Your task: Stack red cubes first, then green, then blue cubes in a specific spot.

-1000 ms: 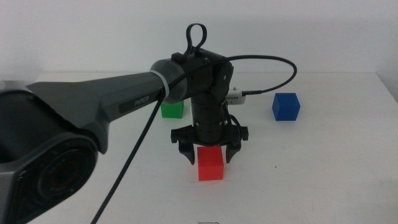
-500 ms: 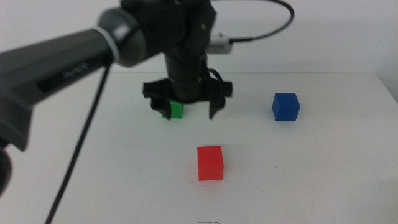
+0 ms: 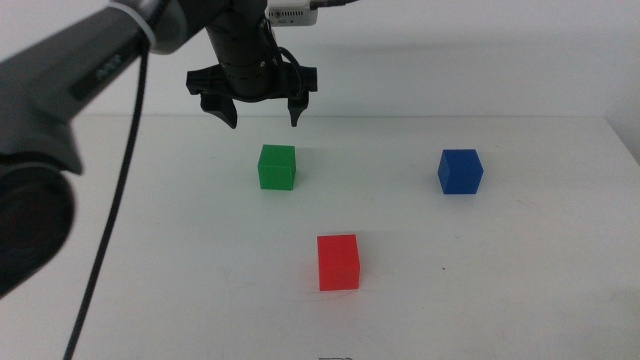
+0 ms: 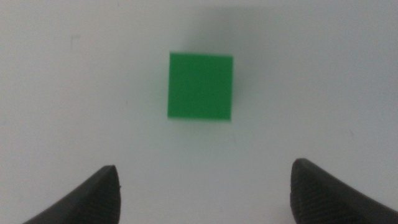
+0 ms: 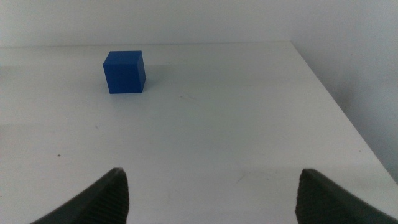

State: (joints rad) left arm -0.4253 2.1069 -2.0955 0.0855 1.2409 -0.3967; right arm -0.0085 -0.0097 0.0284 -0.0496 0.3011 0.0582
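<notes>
The red cube sits alone on the white table, nearest the camera in the middle view, with nothing on top of it; if that is its chosen place, the first layer looks done. The green cube rests farther back and to the left, well apart from the red one, flat on the table. High above and slightly in front of it hangs the left gripper, fingers spread wide and holding nothing; the left wrist view looks straight down on the green cube, which lies ahead of the gap between the fingers rather than inside it.

So the step in hand appears to be fetching green. The next move calls for centring over the cube, squaring the fingers to its faces, descending and closing.

The blue cube stands off to the right, near the table's far edge, clear of any path between green and red. The right gripper waits high on that side, fingers apart and empty, facing the blue cube.
</notes>
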